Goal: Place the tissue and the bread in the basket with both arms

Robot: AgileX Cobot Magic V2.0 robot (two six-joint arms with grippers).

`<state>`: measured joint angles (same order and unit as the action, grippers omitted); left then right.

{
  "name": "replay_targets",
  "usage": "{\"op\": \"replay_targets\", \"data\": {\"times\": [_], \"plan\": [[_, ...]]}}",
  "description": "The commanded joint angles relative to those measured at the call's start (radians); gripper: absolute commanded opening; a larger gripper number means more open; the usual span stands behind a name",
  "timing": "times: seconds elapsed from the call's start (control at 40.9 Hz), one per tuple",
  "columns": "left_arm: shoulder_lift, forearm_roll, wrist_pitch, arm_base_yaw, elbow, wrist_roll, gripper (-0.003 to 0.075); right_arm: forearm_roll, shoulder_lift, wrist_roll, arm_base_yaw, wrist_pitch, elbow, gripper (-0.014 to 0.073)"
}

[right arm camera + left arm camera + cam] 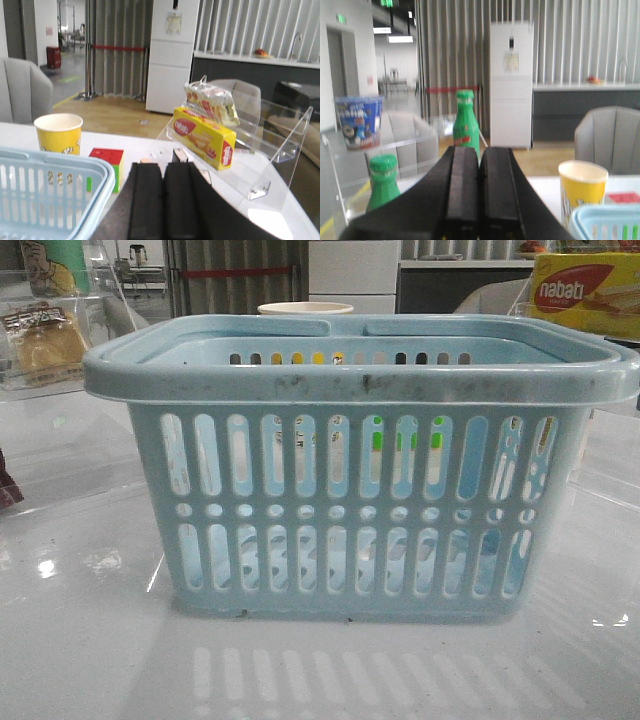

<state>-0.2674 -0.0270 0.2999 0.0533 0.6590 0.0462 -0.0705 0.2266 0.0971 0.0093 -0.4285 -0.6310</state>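
- The basket point(360, 465) sits on the white table point(90, 640) right in front of the robot, and through the slots I see nothing that looks like bread or tissue in it, so both items appear to be outstanding.
- The left gripper point(479, 192) has its 2 fingers pressed together on nothing; the right gripper point(163, 200) is the same. If either goes down like that, it would shove its target rather than take it.
- The bread point(45, 340) rests on a clear acrylic shelf point(60, 380) at far left; a careless reach could knock the shelf or slip on the slick wrapper.
- I cannot find the tissue in any view, so a reach for it risks grabbing the nabati box point(204, 135) or the snack bag point(210, 102) instead.
- A green bottle point(466, 125) and a yellow cup point(581, 192) stand close enough to topple.
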Motion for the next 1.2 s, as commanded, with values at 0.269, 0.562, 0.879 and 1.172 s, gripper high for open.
{"op": "replay_targets", "data": {"times": [0.269, 0.562, 0.879, 1.172], "plan": [[-0.240, -0.001, 0.234, 0.007, 0.051, -0.010, 0.0090, -0.006, 0.272, 0.007, -0.005, -0.153, -0.025, 0.0057], [-0.352, -0.001, 0.287, 0.007, 0.051, -0.010, 0.0090, -0.006, 0.454, 0.007, -0.005, -0.195, -0.023, 0.0057], [-0.425, 0.004, 0.295, 0.007, 0.051, -0.008, 0.0222, 0.002, 0.638, 0.007, -0.005, -0.125, -0.023, 0.0459], [-0.458, 0.014, 0.302, 0.007, 0.051, -0.008, 0.0526, 0.002, 0.804, -0.001, -0.067, -0.045, -0.127, 0.0524]]}}
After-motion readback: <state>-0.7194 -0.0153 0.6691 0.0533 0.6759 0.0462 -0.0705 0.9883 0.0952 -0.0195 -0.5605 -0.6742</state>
